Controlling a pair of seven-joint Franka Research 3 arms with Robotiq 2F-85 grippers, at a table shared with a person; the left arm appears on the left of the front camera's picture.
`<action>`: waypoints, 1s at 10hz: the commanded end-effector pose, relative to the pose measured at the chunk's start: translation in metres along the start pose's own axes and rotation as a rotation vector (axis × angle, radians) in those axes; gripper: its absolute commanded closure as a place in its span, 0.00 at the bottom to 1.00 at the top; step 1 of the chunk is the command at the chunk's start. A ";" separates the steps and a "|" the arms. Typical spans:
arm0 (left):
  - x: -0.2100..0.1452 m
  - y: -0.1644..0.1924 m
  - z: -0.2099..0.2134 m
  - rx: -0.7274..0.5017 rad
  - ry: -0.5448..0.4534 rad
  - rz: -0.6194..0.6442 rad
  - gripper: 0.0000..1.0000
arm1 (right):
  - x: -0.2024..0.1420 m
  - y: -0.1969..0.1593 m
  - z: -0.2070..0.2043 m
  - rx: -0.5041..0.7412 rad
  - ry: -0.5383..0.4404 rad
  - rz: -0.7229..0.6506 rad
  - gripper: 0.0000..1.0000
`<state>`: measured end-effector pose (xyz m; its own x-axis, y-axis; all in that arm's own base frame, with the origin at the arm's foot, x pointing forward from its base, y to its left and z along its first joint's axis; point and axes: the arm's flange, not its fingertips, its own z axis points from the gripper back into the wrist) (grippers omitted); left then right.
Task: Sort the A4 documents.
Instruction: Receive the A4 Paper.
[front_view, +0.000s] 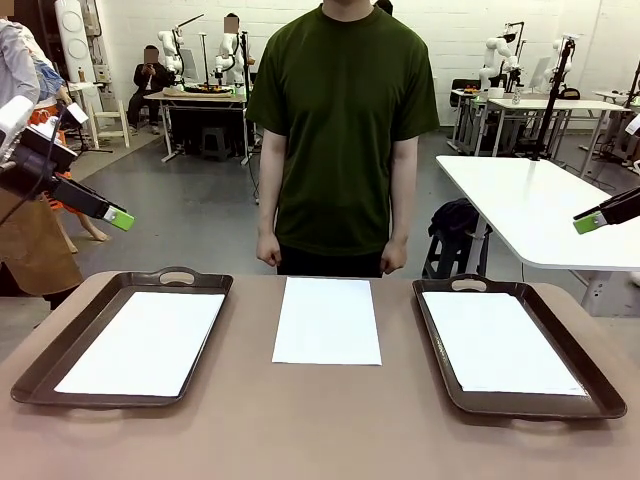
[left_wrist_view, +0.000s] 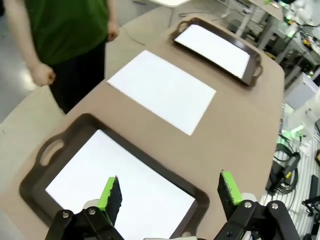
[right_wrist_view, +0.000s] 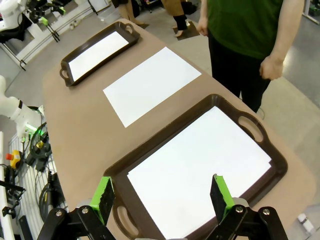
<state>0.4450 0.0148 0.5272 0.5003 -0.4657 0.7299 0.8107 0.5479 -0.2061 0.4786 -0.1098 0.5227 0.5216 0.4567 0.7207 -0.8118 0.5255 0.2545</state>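
Observation:
Three white A4 documents lie on the brown table. One sheet rests bare in the middle, in front of the person. Another sheet lies in the left dark tray, and a third in the right dark tray. My left gripper hovers high off the table's left side; in its wrist view it stands open above the left tray's sheet. My right gripper hangs at the right edge; its wrist view shows it open over the right tray's sheet.
A person in a green shirt stands at the far edge, both hands closed at the sides. A white table stands behind on the right. Bare tabletop runs along the front between the trays.

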 end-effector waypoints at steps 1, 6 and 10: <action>0.009 -0.009 0.002 0.093 0.021 0.020 0.00 | 0.000 0.001 -0.001 0.002 0.001 0.005 0.00; 0.014 0.007 0.002 0.038 -0.005 0.152 0.00 | 0.000 0.001 -0.001 0.002 0.001 0.005 0.00; 0.009 -0.003 0.002 0.056 0.005 0.020 0.00 | 0.000 0.001 -0.001 0.002 0.001 0.005 0.00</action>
<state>0.4483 0.0102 0.5359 0.5373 -0.4416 0.7185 0.7702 0.6041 -0.2047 0.4785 -0.1098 0.5227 0.5216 0.4567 0.7207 -0.8118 0.5256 0.2545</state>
